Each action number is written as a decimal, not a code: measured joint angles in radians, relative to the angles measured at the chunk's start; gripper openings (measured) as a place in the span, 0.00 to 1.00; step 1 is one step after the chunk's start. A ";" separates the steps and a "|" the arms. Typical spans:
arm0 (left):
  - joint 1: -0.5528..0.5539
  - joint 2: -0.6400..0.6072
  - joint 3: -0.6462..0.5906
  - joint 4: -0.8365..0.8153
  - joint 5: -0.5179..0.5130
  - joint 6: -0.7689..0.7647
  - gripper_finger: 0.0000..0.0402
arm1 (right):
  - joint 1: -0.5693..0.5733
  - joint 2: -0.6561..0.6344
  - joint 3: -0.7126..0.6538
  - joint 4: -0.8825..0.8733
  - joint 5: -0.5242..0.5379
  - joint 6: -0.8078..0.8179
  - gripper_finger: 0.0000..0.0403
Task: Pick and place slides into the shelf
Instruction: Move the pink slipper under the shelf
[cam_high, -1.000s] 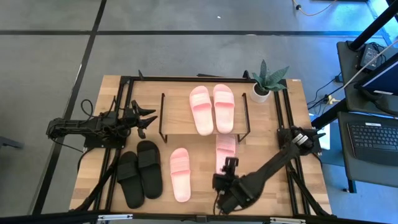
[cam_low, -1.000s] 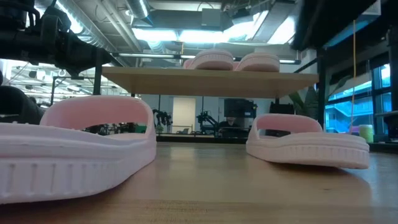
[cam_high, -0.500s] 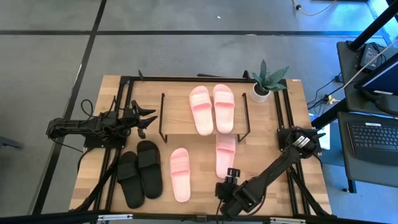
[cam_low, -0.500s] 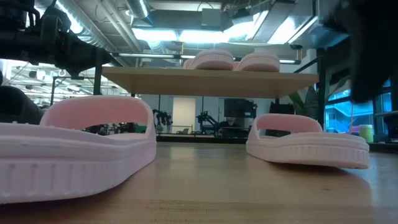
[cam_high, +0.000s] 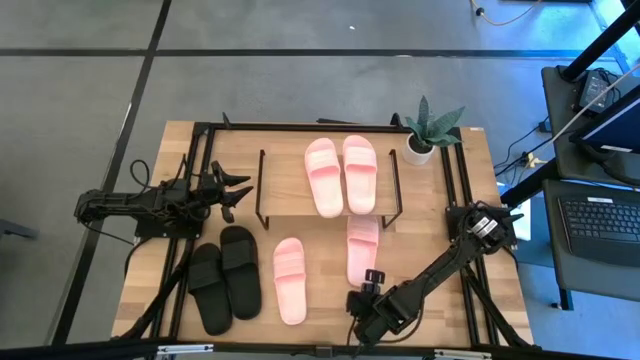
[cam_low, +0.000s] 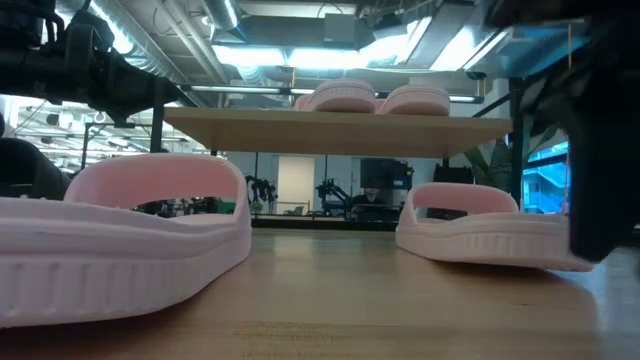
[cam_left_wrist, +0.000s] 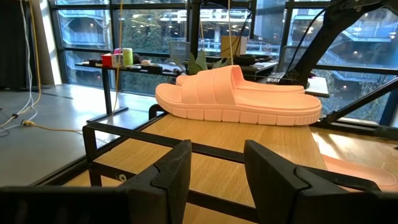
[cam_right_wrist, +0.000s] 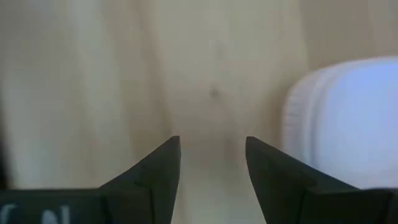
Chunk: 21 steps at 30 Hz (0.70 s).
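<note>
R hand (cam_high: 372, 283) low at bench (cam_high: 500, 290) front edge, approx 6 o'clock from shelf (cam_high: 285, 185); fingers (cam_right_wrist: 155, 171) spread, nothing betw them, heel of a pink slide (cam_right_wrist: 342, 124) just beside. L hand (cam_high: 238, 195) at shelf's 9 o'clock, fingers (cam_left_wrist: 171, 174) spread, empty. One pink pair (cam_high: 340, 175) on shelf top. Two loose pink slides (cam_high: 289, 280) (cam_high: 362, 248) on bench in front of shelf. Black pair (cam_high: 225, 275) at 7 o'clock. Potted plant (cam_high: 428, 130) at 2 o'clock.

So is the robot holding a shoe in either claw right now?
No. The left gripper hangs open beside the shelf with nothing between its fingers. The right gripper is open too, over bare table near a pink slide, not gripping it.
</note>
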 joint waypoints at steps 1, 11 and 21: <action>0.000 0.000 0.000 0.000 0.000 0.000 0.35 | -0.005 0.000 -0.012 -0.001 0.000 0.000 0.45; 0.001 0.000 0.000 0.000 0.000 0.001 0.35 | -0.037 -0.001 -0.048 0.000 -0.003 -0.050 0.45; 0.001 0.000 0.000 0.000 0.000 0.002 0.35 | -0.068 -0.002 -0.044 -0.067 -0.002 -0.090 0.45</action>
